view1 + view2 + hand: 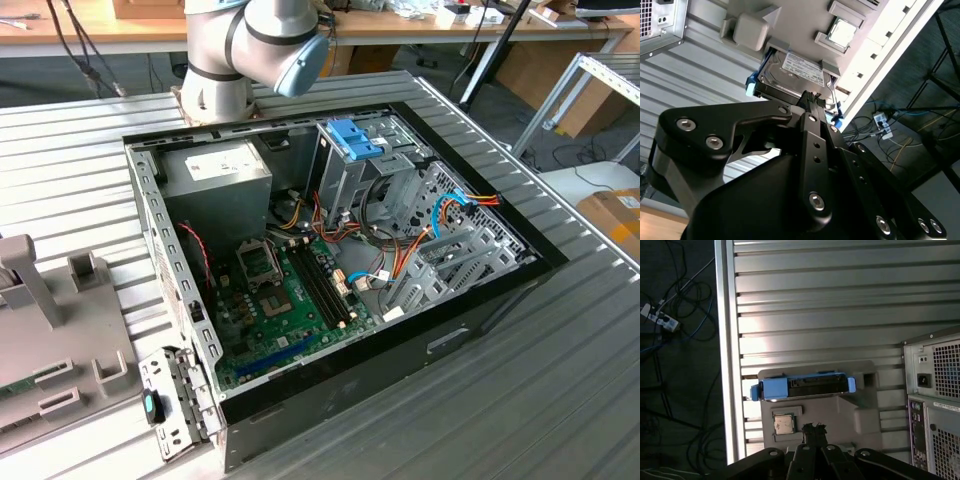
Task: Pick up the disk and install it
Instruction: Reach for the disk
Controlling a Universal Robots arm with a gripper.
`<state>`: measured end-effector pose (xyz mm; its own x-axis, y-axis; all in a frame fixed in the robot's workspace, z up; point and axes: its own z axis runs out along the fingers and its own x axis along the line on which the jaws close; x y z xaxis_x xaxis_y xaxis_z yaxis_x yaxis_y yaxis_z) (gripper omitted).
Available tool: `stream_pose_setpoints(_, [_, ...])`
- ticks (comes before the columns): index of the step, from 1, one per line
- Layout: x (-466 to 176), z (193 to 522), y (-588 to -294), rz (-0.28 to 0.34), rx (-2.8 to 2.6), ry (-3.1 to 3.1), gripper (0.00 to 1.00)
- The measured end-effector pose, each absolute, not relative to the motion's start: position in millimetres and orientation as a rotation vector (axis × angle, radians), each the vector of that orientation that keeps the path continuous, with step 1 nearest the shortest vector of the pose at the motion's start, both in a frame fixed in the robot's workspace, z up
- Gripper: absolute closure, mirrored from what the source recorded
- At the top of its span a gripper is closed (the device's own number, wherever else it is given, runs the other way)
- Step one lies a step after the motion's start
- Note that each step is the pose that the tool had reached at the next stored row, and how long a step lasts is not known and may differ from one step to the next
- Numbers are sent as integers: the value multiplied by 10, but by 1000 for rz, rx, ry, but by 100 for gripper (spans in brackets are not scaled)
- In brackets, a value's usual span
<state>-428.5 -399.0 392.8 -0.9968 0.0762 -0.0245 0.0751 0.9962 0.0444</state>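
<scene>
The disk (795,70) stands on edge in a grey holder (750,30), its white label facing sideways and blue rails along its edges. In the first wrist view the disk (805,386) shows edge-on in the same grey holder (860,415), with blue plastic at both ends. My gripper (812,98) hangs above the disk's near edge, apart from it. Its black fingertips (814,428) are shut together with nothing between them. In the exterior view the arm's base (240,50) stands behind the open computer case (330,250).
A square processor chip (783,424) sits in the holder beside the disk. The case holds a metal drive cage with a blue latch (352,135), a grey power-supply box (215,165) and a green motherboard (290,300). The ribbed table's edge (722,340) runs close to the holder, with cables on the floor beyond.
</scene>
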Motion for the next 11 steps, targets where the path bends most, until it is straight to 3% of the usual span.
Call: stream_pose_setpoints(11, [-4355,3928,-3989,68,118,3112,89])
